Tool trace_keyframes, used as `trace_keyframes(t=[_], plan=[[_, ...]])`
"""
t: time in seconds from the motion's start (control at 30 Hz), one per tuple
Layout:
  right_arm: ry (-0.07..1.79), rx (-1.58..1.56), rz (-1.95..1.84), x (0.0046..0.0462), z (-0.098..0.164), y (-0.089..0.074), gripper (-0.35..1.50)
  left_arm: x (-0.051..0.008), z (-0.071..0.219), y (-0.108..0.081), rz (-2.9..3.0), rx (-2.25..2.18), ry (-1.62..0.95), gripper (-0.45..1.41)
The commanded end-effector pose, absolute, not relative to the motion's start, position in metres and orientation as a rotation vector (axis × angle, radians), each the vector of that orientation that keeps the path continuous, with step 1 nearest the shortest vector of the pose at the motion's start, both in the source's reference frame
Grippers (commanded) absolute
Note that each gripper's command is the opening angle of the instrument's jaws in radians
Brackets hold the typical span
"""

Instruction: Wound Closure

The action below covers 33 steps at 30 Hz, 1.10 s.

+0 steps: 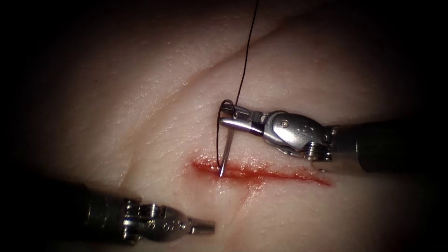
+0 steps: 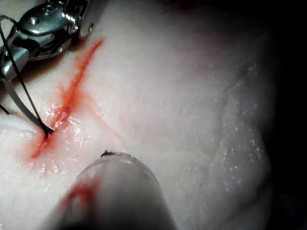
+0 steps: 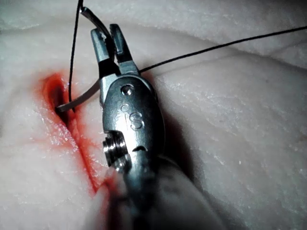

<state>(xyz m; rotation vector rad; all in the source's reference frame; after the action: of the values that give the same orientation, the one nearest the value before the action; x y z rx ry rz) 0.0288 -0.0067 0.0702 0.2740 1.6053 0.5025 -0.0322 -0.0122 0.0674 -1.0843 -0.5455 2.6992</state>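
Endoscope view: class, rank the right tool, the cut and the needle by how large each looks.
1. Right tool, open around the needle.
2. Cut, similar in length but thinner.
3. Needle, tip at the cut.

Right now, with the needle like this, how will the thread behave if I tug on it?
Probably floppy: the thread curls in a slack loop beside the needle, which the right tool's open jaws surround near its tail, tip at the cut. It looks thin and light, so likely to snag. The left tool holds nothing.

Silver end effector (image 1: 229, 119), screws, dark shafts
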Motion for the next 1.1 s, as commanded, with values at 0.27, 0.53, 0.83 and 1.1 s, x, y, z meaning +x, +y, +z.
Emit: trace_keyframes(t=[0.27,0.53,0.83,1.1], plan=[[1.597,0.373,0.501,0.0293,0.0706,-0.0071,-0.35,-0.0324,0.0679,-0.0128,2.699,-1.084,-0.550,-0.30],[1.604,0.416,0.561,0.0302,0.0707,-0.0071,-0.35,-0.0327,0.0681,-0.0132,2.701,-1.081,-0.543,-0.30],[1.566,0.578,0.684,0.0302,0.0708,-0.0072,-0.35,-0.0323,0.0684,-0.0135,2.696,-1.078,-0.547,-0.31],[1.521,0.662,0.791,0.0304,0.0711,-0.0071,-0.35,-0.0326,0.0689,-0.0137,2.697,-1.076,-0.540,-0.31]])
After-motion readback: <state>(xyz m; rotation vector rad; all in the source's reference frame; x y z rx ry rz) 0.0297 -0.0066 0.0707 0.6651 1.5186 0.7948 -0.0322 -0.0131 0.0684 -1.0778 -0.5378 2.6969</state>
